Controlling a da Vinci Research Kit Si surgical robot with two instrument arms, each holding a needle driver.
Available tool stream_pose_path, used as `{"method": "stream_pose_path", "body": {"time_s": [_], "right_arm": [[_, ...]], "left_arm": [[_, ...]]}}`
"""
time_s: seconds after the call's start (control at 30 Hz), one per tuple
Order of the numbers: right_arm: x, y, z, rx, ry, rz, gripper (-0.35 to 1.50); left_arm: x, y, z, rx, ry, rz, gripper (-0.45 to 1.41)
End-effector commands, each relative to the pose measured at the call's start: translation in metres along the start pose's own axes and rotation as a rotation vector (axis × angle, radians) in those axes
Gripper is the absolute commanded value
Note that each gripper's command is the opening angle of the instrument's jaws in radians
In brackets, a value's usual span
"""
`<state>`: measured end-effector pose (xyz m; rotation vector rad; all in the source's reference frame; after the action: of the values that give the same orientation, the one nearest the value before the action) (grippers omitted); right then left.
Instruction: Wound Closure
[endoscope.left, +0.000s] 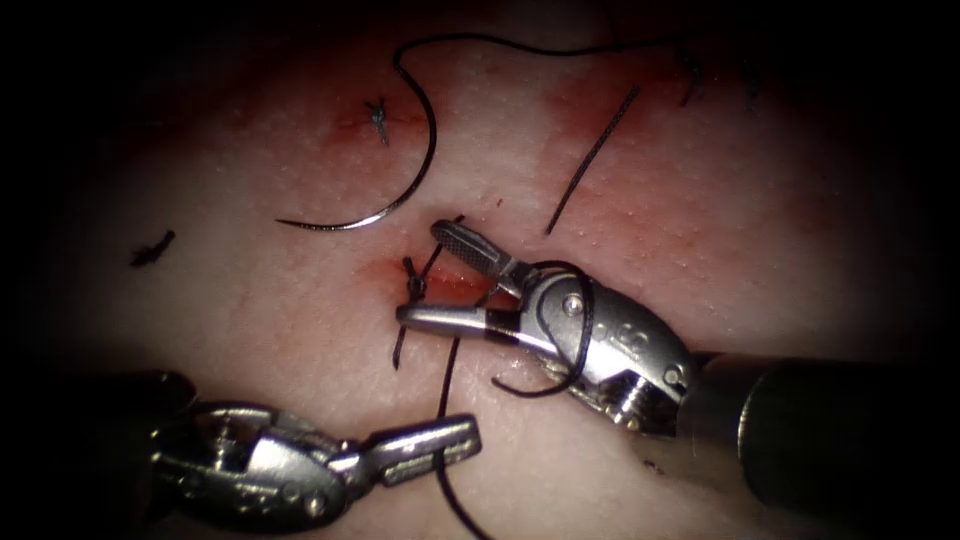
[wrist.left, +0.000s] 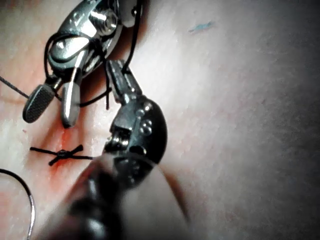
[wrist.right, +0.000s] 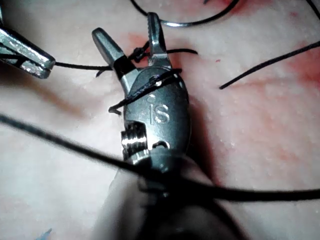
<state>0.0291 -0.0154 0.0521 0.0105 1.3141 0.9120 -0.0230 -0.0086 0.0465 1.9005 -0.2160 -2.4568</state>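
The curved needle (endoscope.left: 400, 200) lies loose on the tissue (endoscope.left: 700, 220), up and left of the cut, with neither tool on it; its thread (endoscope.left: 520, 40) trails off along the top. My right tool (endoscope.left: 425, 275) stands open over the knot (endoscope.left: 412, 285) on the cut, a thread loop (endoscope.left: 583, 335) wound round its wrist. My left tool (endoscope.left: 462, 437) is shut on the thread (endoscope.left: 447, 385) below the cut. In the left wrist view the left tool (wrist.left: 114, 67) grips thread beside the open right tool (wrist.left: 52, 107). In the right wrist view the right tool (wrist.right: 125, 27) is spread around the knot (wrist.right: 135, 52).
An earlier stitch knot (endoscope.left: 378, 120) sits up and left, inside the needle's curve. A loose cut piece of thread (endoscope.left: 592, 160) lies to the upper right and a short scrap (endoscope.left: 150, 248) to the far left. Red fluid (endoscope.left: 455, 285) stains the tissue around the cut.
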Motion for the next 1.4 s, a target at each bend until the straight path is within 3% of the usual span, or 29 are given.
{"method": "stream_pose_path", "body": {"time_s": [0.03,0.13,0.33,0.4,0.47,0.7,0.83,1.13,1.27,1.4], "right_arm": [[-0.0013,-0.0001,0.0006,0.003,-0.024,-0.009,0.86],[-0.0026,0.0,0.0007,0.006,-0.102,-0.037,0.86],[-0.0041,-0.0004,0.0006,0.079,-0.173,-0.056,0.88],[-0.0046,-0.0008,0.0007,0.13,-0.186,-0.049,0.88],[-0.0047,-0.0015,0.0008,0.215,-0.187,-0.049,1.03],[-0.0045,-0.003,0.0006,0.344,-0.187,-0.044,1.03],[-0.0043,-0.0037,0.0003,0.424,-0.138,-0.018,1.11],[-0.0033,-0.0045,0.0,0.567,-0.01,0.098,1.06],[-0.0021,-0.0038,0.0,0.545,0.086,0.139,1.06],[-0.0007,-0.0021,-0.0002,0.452,0.139,0.177,1.13]], "left_arm": [[0.0002,-0.0002,0.0005,-0.016,0.021,-0.004,-0.45],[0.0018,-0.0026,0.0,-0.062,0.081,-0.019,-0.45],[0.0025,-0.0079,-0.0006,-0.119,0.171,-0.042,-0.45],[0.0018,-0.0102,-0.0006,-0.109,0.216,-0.049,-0.45],[-0.0008,-0.0129,0.0003,-0.117,0.243,-0.052,-0.45],[-0.0067,-0.0156,0.0031,-0.157,0.307,-0.127,-0.45],[-0.0108,-0.016,0.0044,-0.181,0.328,-0.142,-0.45],[-0.0199,-0.0137,0.0058,-0.164,0.326,-0.204,-0.45],[-0.0212,-0.0121,0.0056,-0.164,0.318,-0.217,-0.45],[-0.0201,-0.01,0.0041,-0.164,0.331,-0.222,-0.45]]}}
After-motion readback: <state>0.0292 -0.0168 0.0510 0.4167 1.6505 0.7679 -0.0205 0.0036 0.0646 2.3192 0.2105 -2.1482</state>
